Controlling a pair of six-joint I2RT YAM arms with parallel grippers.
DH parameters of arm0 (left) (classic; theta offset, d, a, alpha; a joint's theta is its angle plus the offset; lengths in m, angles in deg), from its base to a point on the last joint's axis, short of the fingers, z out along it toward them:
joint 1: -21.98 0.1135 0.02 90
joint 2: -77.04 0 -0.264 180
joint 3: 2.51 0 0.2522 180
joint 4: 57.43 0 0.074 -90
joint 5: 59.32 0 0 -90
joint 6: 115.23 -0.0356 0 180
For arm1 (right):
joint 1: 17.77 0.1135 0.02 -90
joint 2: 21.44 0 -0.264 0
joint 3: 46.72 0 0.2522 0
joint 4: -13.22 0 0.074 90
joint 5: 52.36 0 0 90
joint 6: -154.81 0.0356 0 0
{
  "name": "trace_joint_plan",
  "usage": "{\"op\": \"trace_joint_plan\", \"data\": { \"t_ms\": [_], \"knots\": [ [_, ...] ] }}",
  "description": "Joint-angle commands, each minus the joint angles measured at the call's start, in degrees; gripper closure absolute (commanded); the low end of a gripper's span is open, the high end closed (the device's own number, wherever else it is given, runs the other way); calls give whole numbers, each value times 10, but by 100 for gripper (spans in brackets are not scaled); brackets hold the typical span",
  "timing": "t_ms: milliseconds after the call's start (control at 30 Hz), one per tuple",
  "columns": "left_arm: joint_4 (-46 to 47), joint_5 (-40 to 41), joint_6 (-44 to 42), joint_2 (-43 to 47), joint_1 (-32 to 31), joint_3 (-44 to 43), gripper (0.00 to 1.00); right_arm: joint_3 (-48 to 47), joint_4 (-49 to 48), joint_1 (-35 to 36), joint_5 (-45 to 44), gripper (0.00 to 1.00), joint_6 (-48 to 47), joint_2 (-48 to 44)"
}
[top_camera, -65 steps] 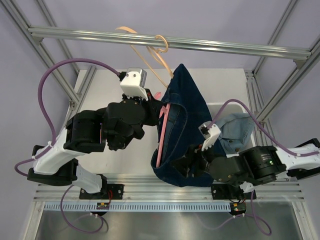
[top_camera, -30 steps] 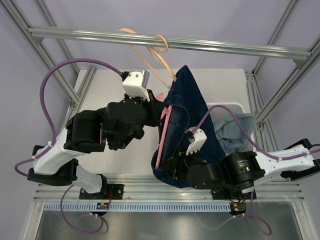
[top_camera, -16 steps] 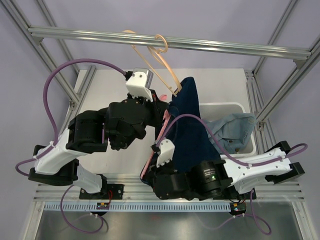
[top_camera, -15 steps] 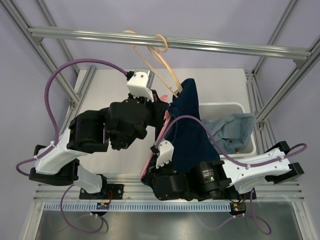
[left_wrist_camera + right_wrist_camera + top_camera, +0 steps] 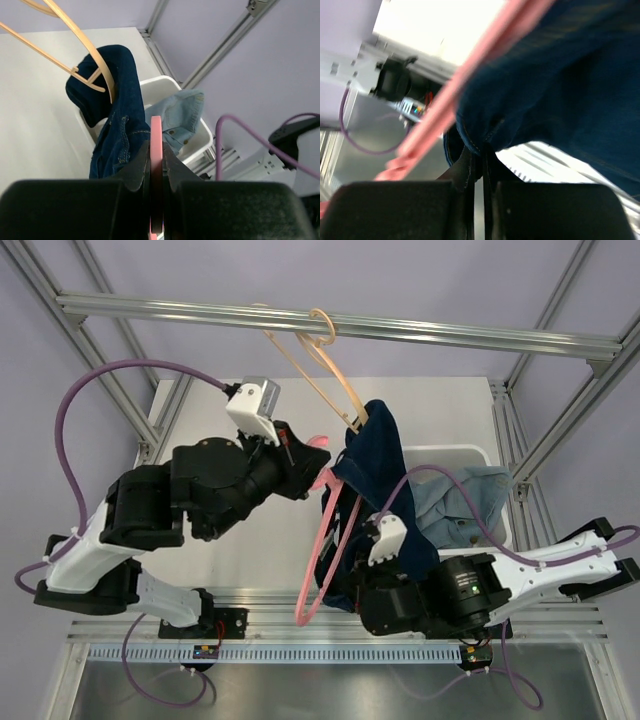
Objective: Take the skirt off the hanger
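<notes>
Left wrist. Grips the pink hanger [image 5: 156, 131] edge-on with the left gripper [image 5: 156, 152], jaws closed flat against both faces of the thin bar. Looks past it to the white bin [image 5: 167, 86]. Shows the skirt [image 5: 119, 125], dark denim, hanging in front of the bin's left rim, its top fold caught over the end of a wooden hanger [image 5: 82, 42] up and left of the bin. Shows a light-blue denim garment [image 5: 179, 114] lying in the bin and spilling over its right rim.

Right wrist. Pinches a hem fold of the skirt with the right gripper [image 5: 479, 156], jaws closed to a slit on the cloth. Catches the pink hanger as a blurred band just beside that fold.

Top external. Places the skirt just left of the bin, one corner up on the wooden hanger's end, the rest trailing toward the bin's near-left. Puts the pink hanger on the skirt's far side from the bin, touching the cloth; cannot tell whether threaded through it. Hides the right gripper's fingers under its own wrist, near-left of the bin. Finds the wooden hanger hooked on the overhead rail [image 5: 450, 332], beyond the bin and to its left.
</notes>
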Motion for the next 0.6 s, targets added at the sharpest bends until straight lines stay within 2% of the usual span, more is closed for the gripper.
{"op": "trace_joint_plan", "data": {
  "t_ms": [0, 100, 133, 200, 267, 333, 400, 433, 567],
  "knots": [
    [88, -80, 25, 70, -3, 55, 100, -33, 126, -12, -113, 100, 82, -47],
    [81, -148, 40, 103, -2, 89, 100, -40, 161, -41, -170, 100, 75, -93],
    [85, -169, 44, 120, -3, 105, 100, -40, 156, -53, -190, 100, 35, -105],
    [103, -214, 51, 137, -6, 126, 100, -42, 99, -85, -197, 100, -38, -131],
    [105, -240, 57, 157, -8, 148, 100, -46, -5, -146, -185, 100, -183, -146],
    [82, -231, 63, 162, -16, 154, 100, -59, -70, -202, -165, 100, -315, -145],
    [68, -218, 66, 172, -22, 164, 100, -101, -123, -240, -155, 100, -387, -125],
    [50, -213, 66, 173, -23, 164, 100, -117, -144, -286, -139, 100, -450, -104],
    [38, -214, 52, 178, -26, 154, 100, -232, -165, -405, -77, 100, -561, -50]
  ]
}}
